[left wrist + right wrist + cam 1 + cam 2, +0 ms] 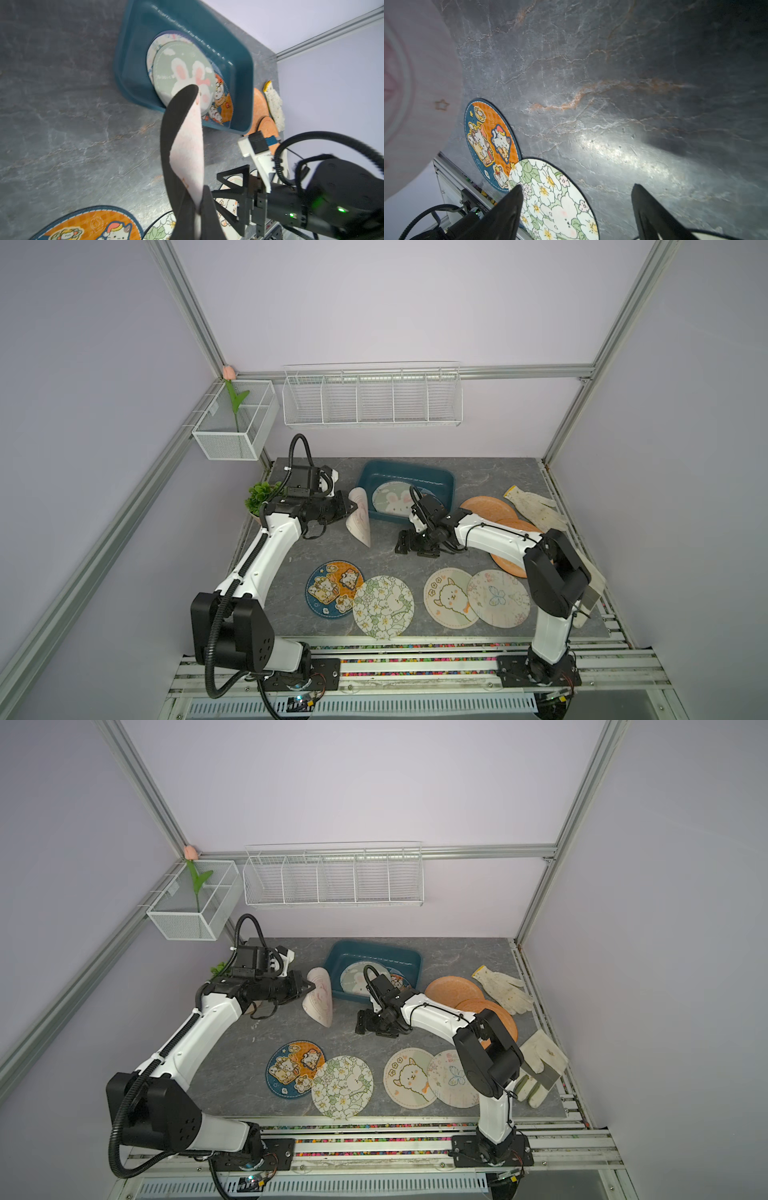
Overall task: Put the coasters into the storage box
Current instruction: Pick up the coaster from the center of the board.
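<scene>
While the left gripper (350, 506) was clamped shut on one edge of a pale pink coaster (360, 516), that disc stood on edge left of centre in both top views, just left of the storage box (405, 466) and apart from it. It was bent into a curl, so it looked like a narrow leaf, its long axis running from the upper end near the box's left corner down and slightly right. The printed face, off-white with a pink swirl and a small star outline (442, 104), showed to the top cameras; in the left wrist view its black backing (166, 145) curved along one side. Whether its lower tip touched the grey tabletop (490, 477) I could not tell. The dark teal box sat above centre and held a grey-green bunny coaster (182, 70) on top, with a white-edged disc (159, 42) and an orange-and-blue cat one (222, 99) peeking from beneath. The right gripper (576, 187) hung with its jaws spread wide and nothing between them, just below the box in a top view (360, 1025). Low in the frame lay four flat discs in two overlapping pairs: cat coaster (334, 589) with flower coaster (383, 605), alpaca coaster (451, 597) with butterfly coaster (498, 597). Two orange coasters (488, 508) lay right of the box.
</scene>
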You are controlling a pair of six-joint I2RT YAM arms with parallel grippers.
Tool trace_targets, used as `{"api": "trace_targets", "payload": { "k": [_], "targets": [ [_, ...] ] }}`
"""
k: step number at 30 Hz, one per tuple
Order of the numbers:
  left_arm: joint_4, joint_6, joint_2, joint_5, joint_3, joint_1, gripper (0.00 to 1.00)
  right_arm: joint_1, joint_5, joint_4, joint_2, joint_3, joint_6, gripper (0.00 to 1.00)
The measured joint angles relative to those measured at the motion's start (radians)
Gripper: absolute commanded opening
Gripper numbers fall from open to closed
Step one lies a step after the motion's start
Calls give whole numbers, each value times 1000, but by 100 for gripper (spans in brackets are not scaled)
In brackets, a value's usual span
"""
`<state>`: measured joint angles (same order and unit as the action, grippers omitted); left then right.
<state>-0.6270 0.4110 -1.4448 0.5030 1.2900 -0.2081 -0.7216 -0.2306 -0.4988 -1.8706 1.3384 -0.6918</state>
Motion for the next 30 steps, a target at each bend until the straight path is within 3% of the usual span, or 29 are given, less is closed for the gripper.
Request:
{"api": "trace_targets", "payload": {
  "k": [9,30],
  "targets": [
    [73,52,-134,31,193,-84,0,32,-16,-9,57,-46,4,84],
    [265,105,-733,72,671,-201,0,140,-36,-64,177,-122,26,86]
  ]
}}
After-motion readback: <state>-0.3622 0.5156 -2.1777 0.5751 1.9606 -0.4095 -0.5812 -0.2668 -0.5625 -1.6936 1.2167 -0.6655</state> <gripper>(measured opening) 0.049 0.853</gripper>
